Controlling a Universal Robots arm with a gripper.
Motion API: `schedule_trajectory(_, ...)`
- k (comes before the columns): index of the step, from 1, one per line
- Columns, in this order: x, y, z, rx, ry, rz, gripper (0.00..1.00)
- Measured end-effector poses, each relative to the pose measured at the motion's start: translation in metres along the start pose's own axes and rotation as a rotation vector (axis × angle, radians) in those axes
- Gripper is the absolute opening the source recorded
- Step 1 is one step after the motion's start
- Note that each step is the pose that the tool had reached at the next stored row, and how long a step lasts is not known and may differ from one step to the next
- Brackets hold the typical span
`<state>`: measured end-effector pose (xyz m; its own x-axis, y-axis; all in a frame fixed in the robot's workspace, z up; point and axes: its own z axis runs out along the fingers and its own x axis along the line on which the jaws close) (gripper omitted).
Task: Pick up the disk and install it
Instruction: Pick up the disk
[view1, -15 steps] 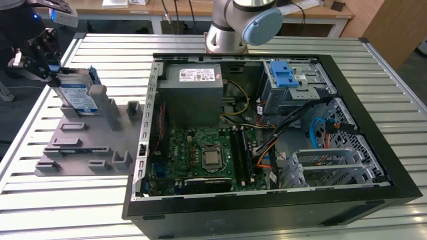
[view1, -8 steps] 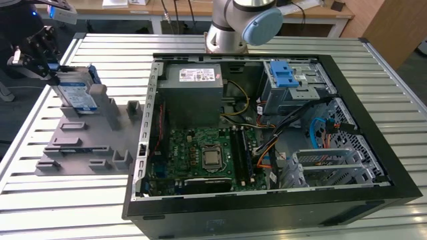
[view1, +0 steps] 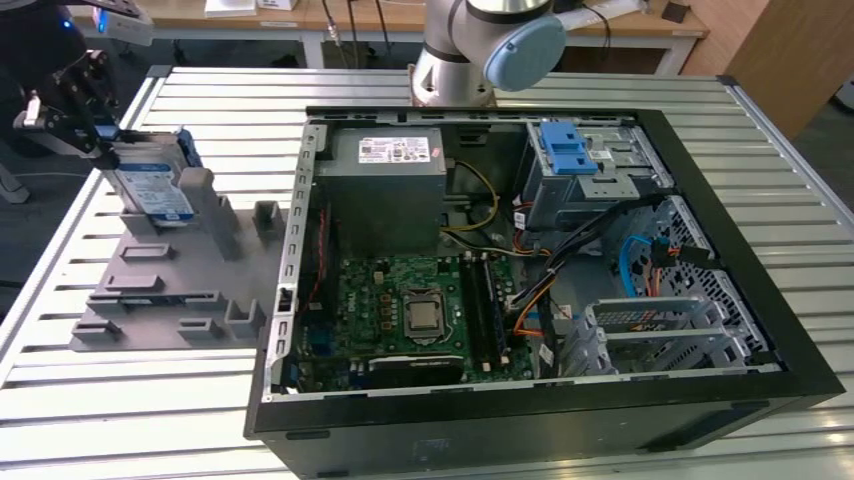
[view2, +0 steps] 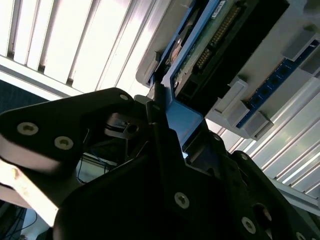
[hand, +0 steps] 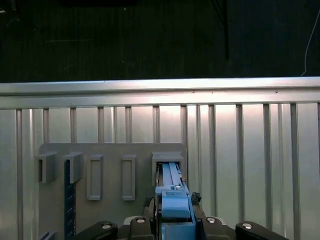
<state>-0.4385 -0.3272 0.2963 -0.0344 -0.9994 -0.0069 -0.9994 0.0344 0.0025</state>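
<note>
I am working at the exterior view's left, where my gripper (view1: 104, 148) is coming onto the top edge of the disk (view1: 150, 185), and in both wrist views its jaws are pressing together on the blue carrier (hand: 174, 202) that frames the drive, so I am judging the grasp made. The disk is standing upright in a slot of the grey fixture (view1: 160, 300) on the slatted table (view1: 134, 420); in the first wrist view its lower end is sitting inside the slot, so I am taking it as gripped but not yet lifted out. I am seeing a white-and-blue label on its face, but I cannot make out any of its print. Moving right, the open computer case (view1: 534, 420) is lying well apart from the disk, with the grey power box (view1: 387, 200) and its white sticker (view1: 394, 150), equally unreadable to me, then the green board (view1: 400, 300), then the drive cage (view1: 594, 180) with its blue latch (view1: 577, 155) at the far corner. I am reckoning the pick-up about half done and the whole install left
</note>
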Motion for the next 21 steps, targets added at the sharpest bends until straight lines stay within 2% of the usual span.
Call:
schedule_trajectory(7,0.0006,0.0001,0.0057,-0.0004,0.0007,0.000,0.38)
schedule_trajectory(8,0.0006,0.0001,0.0057,-0.0005,0.0008,0.000,0.44)
schedule_trajectory(11,0.0007,0.0001,0.0061,-0.0003,0.0006,0.000,0.44)
schedule_trajectory(12,0.0007,0.0001,0.0061,-0.0003,0.0007,0.000,0.43)
schedule_trajectory(13,0.0007,0.0001,0.0061,-0.0003,0.0007,0.000,0.36)
schedule_trajectory(14,0.0007,0.0000,0.0060,-0.0002,0.0007,0.000,0.36)
schedule_trajectory(17,0.0007,0.0000,0.0043,0.0000,0.0007,0.000,0.36)
schedule_trajectory(21,0.0007,0.0000,-0.0019,-0.0002,0.0016,0.000,0.36)
